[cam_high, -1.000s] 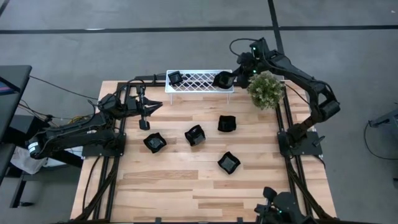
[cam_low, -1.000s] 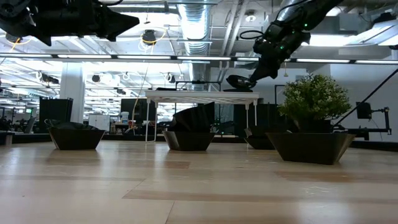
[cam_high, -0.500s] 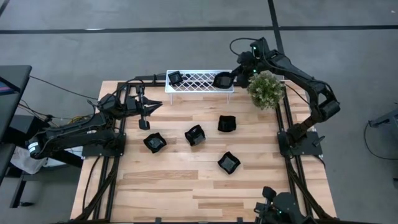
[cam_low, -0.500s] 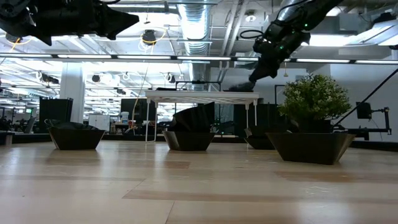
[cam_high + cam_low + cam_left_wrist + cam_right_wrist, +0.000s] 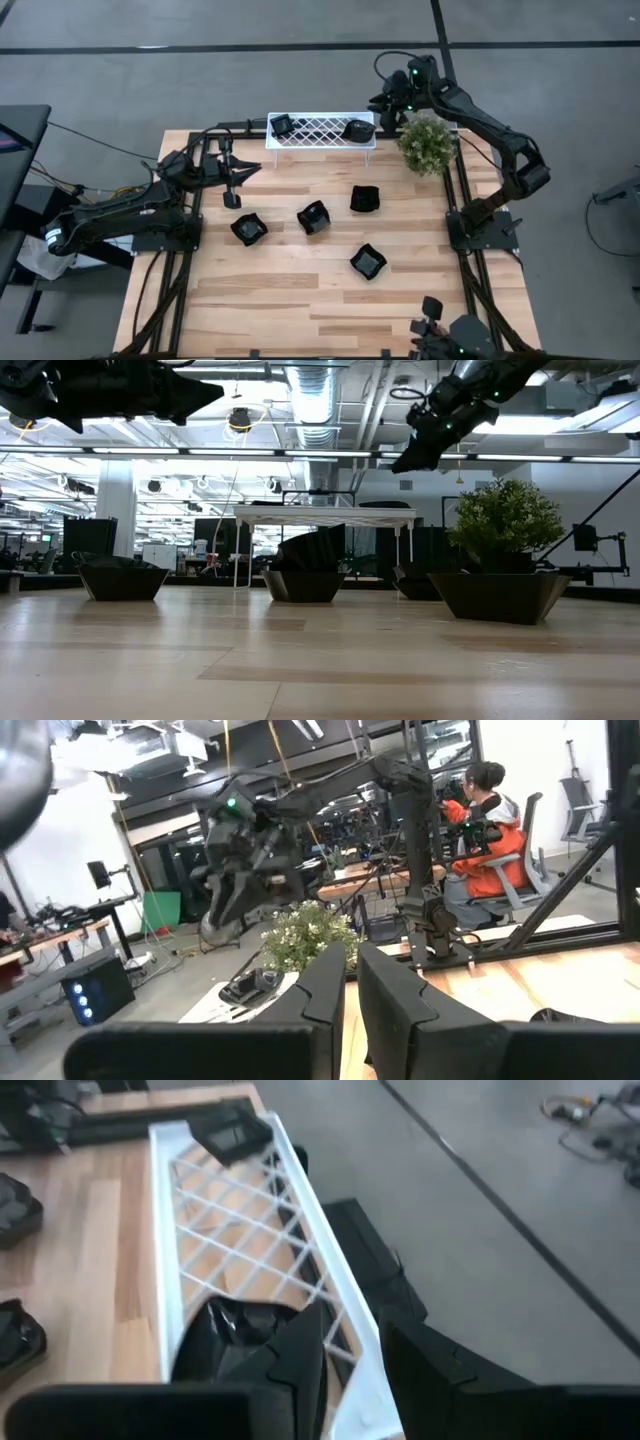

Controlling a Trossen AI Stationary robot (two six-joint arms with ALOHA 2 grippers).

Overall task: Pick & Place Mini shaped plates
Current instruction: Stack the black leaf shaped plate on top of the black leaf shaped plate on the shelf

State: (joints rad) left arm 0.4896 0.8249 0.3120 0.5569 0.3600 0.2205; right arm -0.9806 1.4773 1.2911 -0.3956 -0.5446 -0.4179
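Note:
A white lattice rack [image 5: 320, 131] stands at the table's far edge with two mini shaped plates on top. One plate [image 5: 282, 125] lies at its left end, the other [image 5: 357, 130] [image 5: 235, 1335] at its right end. My right gripper [image 5: 380, 112] [image 5: 402, 462] [image 5: 355, 1355] hovers open just above and beyond that right plate, touching nothing. Several more black plates [image 5: 249, 229] [image 5: 313, 217] [image 5: 366, 199] [image 5: 368, 262] rest bottom-down on the wood. My left gripper [image 5: 245, 172] [image 5: 205, 395] [image 5: 350, 990] hangs shut and level above the table's left part, holding nothing.
A potted green plant [image 5: 428, 143] [image 5: 505, 520] stands at the far right corner, close under the right arm. Black frame rails [image 5: 462, 200] run along the table's sides. In the left wrist view a person in an orange top [image 5: 490, 820] sits beyond the table.
My right gripper has opened and let go of the plate it held tilted over the rack's right end. The plate now lies on the rack. The gripper has then risen and tipped up, drawing back toward the far right corner.

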